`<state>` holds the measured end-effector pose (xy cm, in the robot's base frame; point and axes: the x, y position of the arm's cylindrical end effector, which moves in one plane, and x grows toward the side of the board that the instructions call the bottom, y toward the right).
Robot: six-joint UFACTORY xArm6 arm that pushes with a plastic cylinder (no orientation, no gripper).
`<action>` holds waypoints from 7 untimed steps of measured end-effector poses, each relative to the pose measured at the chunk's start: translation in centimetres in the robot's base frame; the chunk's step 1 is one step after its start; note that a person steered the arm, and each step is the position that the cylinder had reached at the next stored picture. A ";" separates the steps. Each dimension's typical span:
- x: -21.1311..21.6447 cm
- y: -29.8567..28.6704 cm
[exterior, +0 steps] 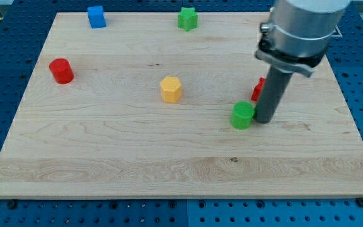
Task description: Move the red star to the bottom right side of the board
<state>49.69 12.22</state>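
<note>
Only a sliver of a red block (258,89) shows behind the rod, its shape impossible to tell, and the arm's silver housing (302,28) is cut off by the view's top.

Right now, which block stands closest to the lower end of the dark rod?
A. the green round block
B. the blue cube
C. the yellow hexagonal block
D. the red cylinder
A: my tip stands right beside the green round block, on its right in the view, while the yellow hexagonal block lies well to the view's left.
</note>
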 end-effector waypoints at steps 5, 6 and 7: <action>-6.9 -0.7; -3.9 2.8; -3.1 4.7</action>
<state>46.56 16.96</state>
